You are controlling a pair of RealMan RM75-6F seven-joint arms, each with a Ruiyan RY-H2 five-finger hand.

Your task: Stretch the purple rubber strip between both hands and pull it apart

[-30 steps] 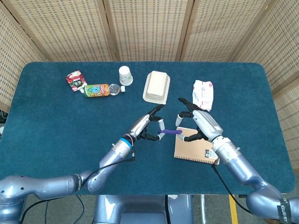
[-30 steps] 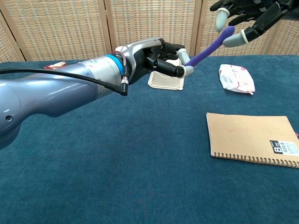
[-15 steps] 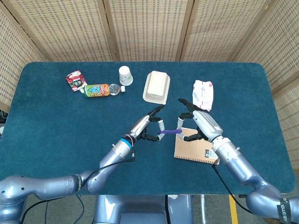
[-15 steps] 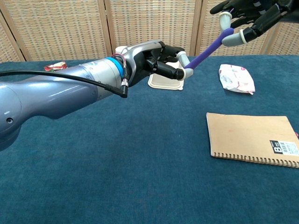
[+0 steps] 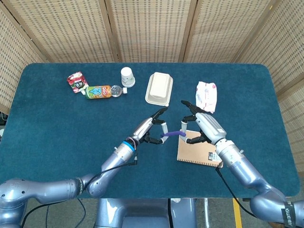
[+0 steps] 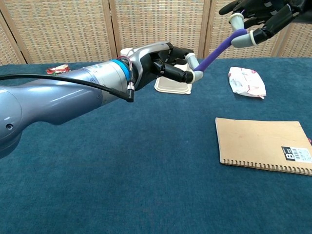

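We see the purple rubber strip (image 5: pixel 172 134) held above the blue worktop (image 5: pixel 57 123), spanning both hands. The left hand (image 5: pixel 151 128) pinches its near end; the right hand (image 5: pixel 202 124) pinches the far end. Beneath the right hand lies a brown notebook (image 6: pixel 263 145).

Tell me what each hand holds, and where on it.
Both hold the purple strip, above the table. The left hand pinches its lower end, the right hand its upper end; the middle spans free between them.
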